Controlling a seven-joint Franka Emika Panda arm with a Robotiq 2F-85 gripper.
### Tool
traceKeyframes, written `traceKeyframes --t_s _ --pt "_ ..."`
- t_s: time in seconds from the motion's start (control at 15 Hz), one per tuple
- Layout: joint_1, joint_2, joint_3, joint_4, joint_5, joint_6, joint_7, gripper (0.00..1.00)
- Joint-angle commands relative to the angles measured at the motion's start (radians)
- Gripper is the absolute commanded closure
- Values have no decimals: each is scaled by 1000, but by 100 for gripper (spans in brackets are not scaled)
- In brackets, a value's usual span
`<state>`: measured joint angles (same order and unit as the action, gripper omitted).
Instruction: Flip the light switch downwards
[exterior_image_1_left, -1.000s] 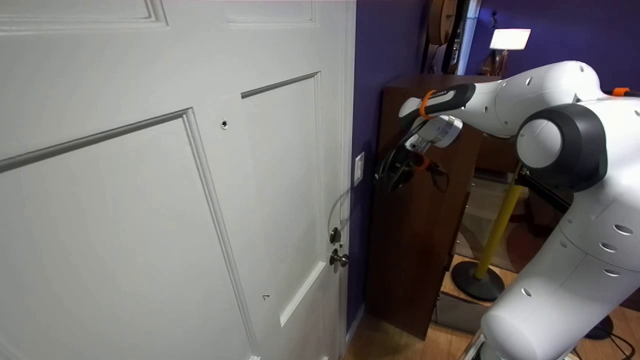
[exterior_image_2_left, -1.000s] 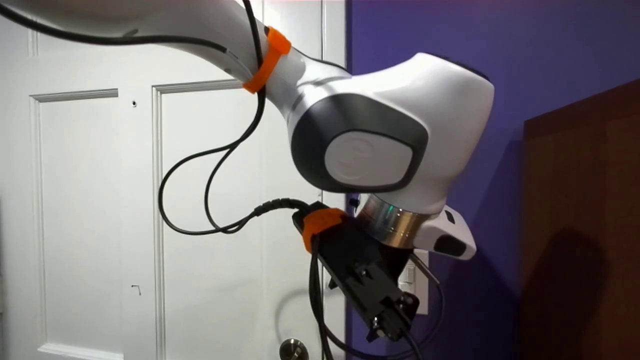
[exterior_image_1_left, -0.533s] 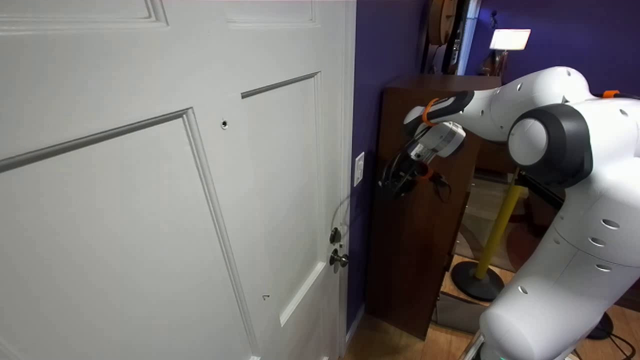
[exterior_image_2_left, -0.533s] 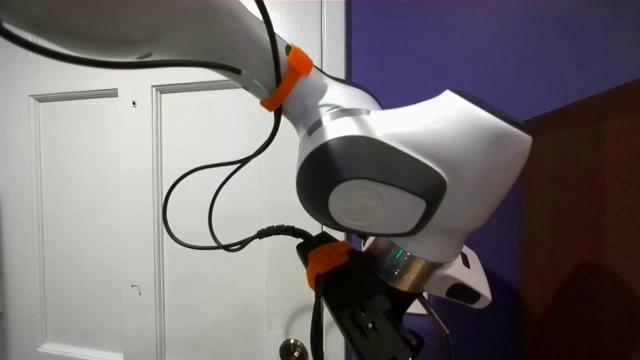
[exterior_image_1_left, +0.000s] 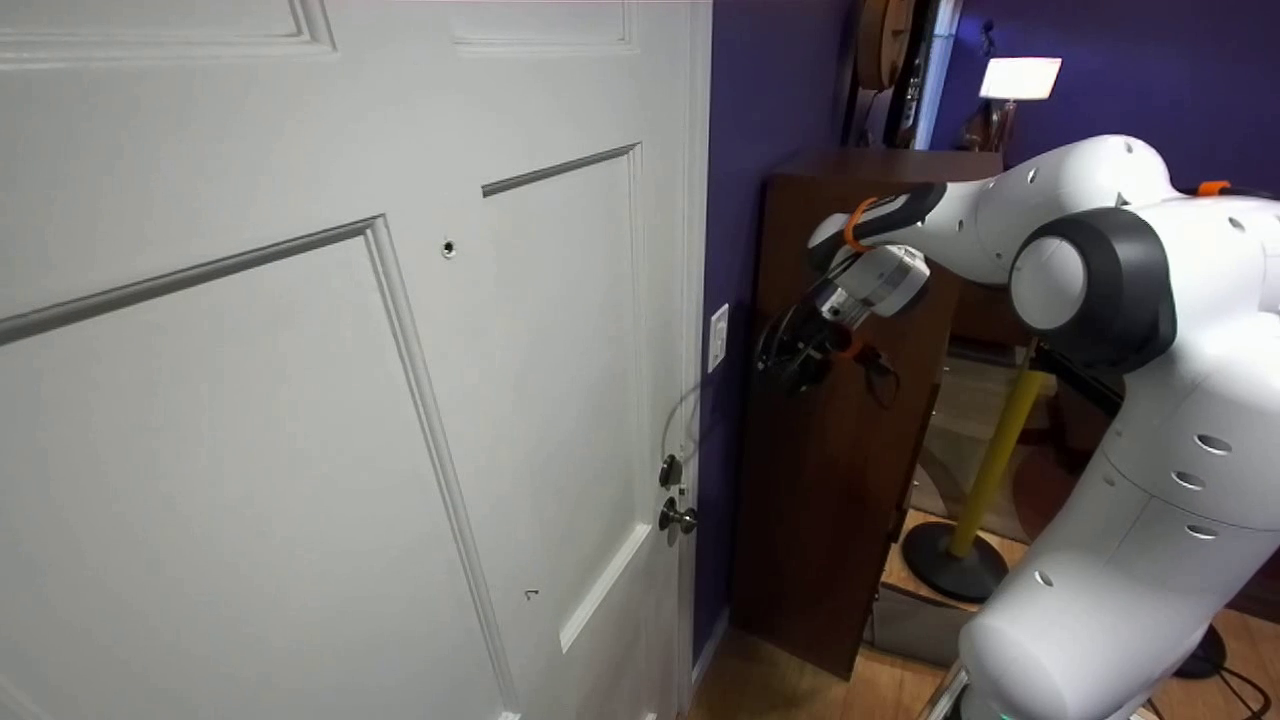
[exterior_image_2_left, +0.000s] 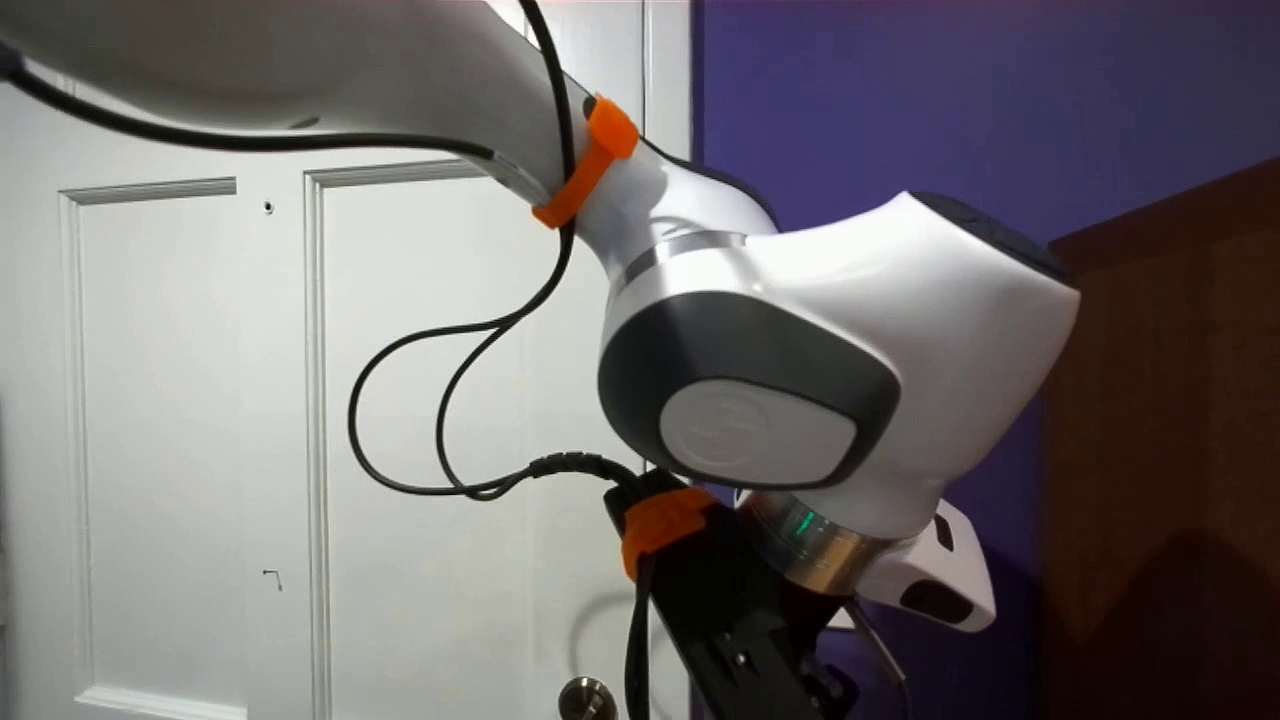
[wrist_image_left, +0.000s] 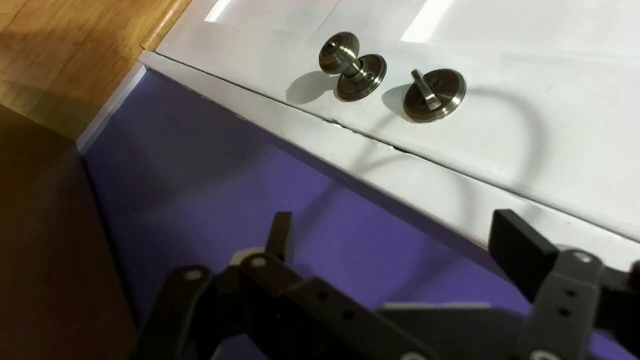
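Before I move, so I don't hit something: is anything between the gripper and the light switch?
No separate obstacle shows: in an exterior view a gap appears between the gripper and the light switch, with the brown cabinet beyond. A thin cable near the gripper could snag.

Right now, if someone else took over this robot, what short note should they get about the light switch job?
Pincer: open, holding nothing; an exterior view shows it apart from the light switch.
Where: the switch is on the purple wall, beside the white door; in an exterior view the arm covers most of it.
Done: can't tell; the switch is too small here to read up or down.
Left: unless it's already down, probably bring the pincer to the switch and press downwards.
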<state>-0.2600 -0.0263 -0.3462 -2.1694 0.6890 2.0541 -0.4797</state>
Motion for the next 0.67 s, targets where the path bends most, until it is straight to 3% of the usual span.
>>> traceKeyframes --t_s 0.0,0.47,0.6 --pt "-23 38 5 24 112 26 19 0" --pt "-55 91 8 57 298 19 25 1" --pt "-61 105 8 69 333 17 24 14"
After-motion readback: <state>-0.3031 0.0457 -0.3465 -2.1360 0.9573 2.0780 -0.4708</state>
